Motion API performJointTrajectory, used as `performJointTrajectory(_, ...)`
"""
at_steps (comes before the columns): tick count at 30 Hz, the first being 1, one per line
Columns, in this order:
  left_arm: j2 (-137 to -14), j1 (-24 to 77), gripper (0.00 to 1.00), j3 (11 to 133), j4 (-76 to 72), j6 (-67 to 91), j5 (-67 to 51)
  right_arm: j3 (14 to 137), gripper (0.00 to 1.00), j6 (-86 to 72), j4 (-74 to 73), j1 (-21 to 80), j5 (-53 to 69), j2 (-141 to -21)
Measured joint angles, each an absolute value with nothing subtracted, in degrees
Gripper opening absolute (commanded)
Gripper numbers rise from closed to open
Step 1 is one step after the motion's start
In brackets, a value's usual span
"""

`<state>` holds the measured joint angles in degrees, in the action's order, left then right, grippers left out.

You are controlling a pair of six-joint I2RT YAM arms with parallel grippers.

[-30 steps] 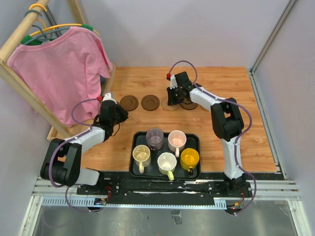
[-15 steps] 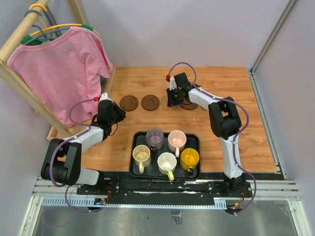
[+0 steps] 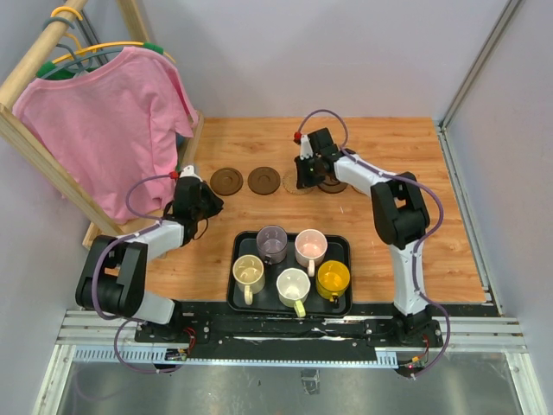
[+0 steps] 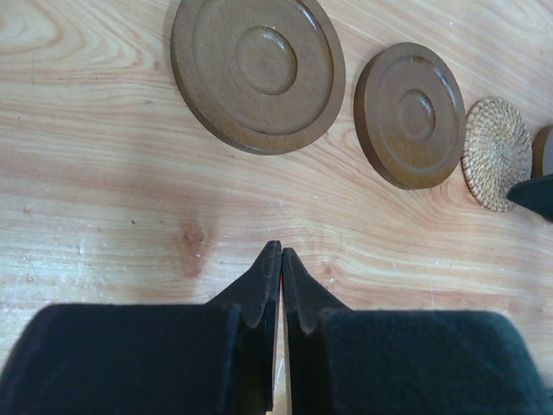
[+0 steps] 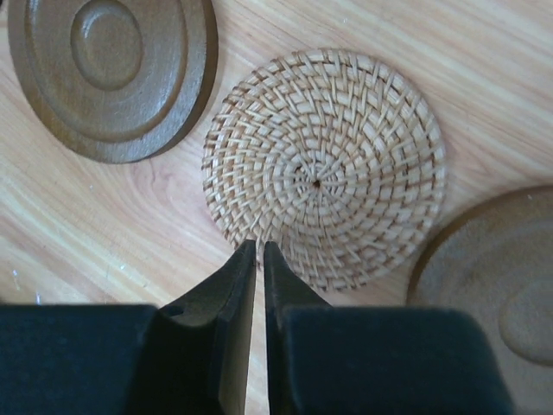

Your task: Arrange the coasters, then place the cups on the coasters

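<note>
Two dark brown coasters [image 3: 227, 181] [image 3: 263, 180] lie in a row at the back of the table, with a tan woven coaster [image 3: 295, 184] and a third dark coaster [image 3: 332, 184] to their right. My right gripper [image 5: 259, 247] is shut, its tips at the near edge of the woven coaster [image 5: 324, 169], nothing between them. My left gripper [image 4: 281, 252] is shut over bare wood, short of the leftmost dark coaster [image 4: 257, 69]. Several cups stand on the black tray [image 3: 344, 245]: purple-grey [image 3: 272, 243], pinkish [image 3: 310, 247], cream [image 3: 249, 272], white [image 3: 293, 285], yellow [image 3: 333, 278].
A pink shirt [image 3: 108, 121] hangs on a wooden rack [image 3: 39, 164] at the left, close to my left arm. Grey walls stand behind the table, and a metal rail [image 3: 471, 216] borders its right side. The tray sits near the front edge between the two arm bases.
My left gripper drifted slightly left and came back. My right gripper has stayed at the woven coaster with hardly any shift.
</note>
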<state>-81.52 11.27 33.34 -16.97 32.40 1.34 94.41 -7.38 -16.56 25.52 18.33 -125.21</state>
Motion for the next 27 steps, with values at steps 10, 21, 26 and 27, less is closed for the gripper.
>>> performJointTrajectory(10,-85.9,11.3,0.06,33.4,-21.1,31.7,-2.8,92.4,0.11,-7.1,-16.5,25.5,17.3,-113.0)
performJointTrajectory(21,-94.9,13.7,0.05,38.0,-27.9,27.1,-11.0,75.5,0.11,-7.5,-13.4,25.5,11.6,-98.9)
performJointTrajectory(26,-96.7,16.1,0.04,38.5,-28.3,25.2,-13.4,64.8,0.11,-8.8,-13.2,25.5,6.4,-90.5)
performJointTrajectory(27,-96.7,16.8,0.04,38.5,-28.1,24.7,-13.6,63.1,0.12,-9.2,-13.1,25.5,5.0,-88.5)
